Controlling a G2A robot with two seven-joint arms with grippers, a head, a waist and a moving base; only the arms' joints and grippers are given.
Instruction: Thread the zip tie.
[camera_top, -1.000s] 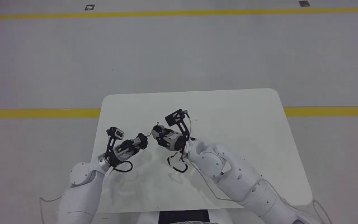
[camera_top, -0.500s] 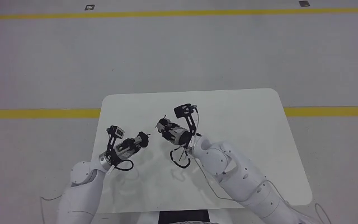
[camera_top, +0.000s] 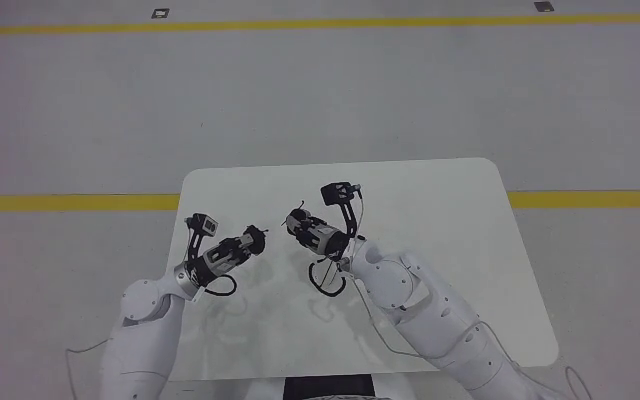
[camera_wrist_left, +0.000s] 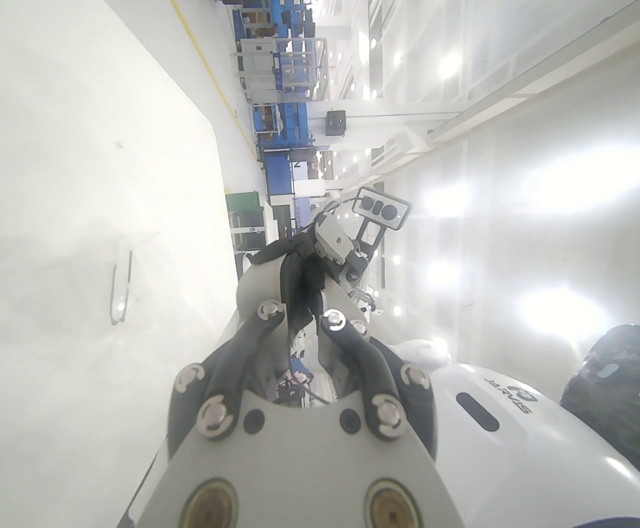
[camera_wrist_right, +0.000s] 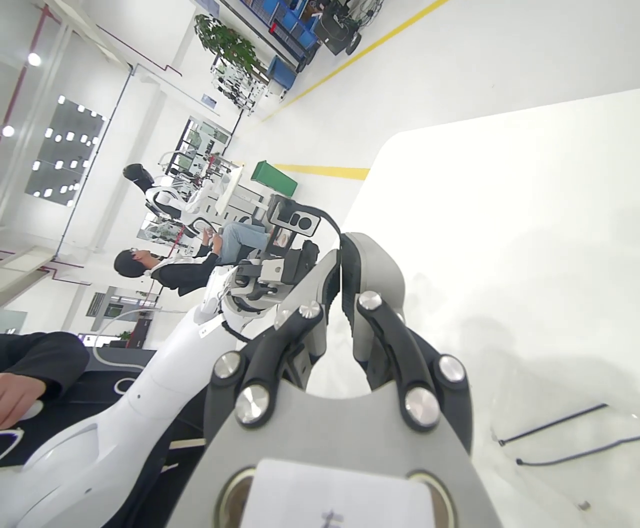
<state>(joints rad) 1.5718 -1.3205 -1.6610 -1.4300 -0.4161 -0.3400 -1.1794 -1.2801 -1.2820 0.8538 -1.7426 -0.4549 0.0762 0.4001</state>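
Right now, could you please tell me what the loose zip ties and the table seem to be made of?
Zip ties: likely black plastic, perhaps nylon; thin, slightly bowed strips with small heads, matte. Table: smooth white top, maybe laminate or painted board; faintly glossy, it shows soft shadows.

Top view: anything held by the left gripper (camera_top: 256, 237) or the right gripper (camera_top: 294, 217) was too small to tell. Left wrist view: a pale strip (camera_wrist_left: 120, 290) on the table (camera_wrist_left: 75, 150) was too washed out to identify.
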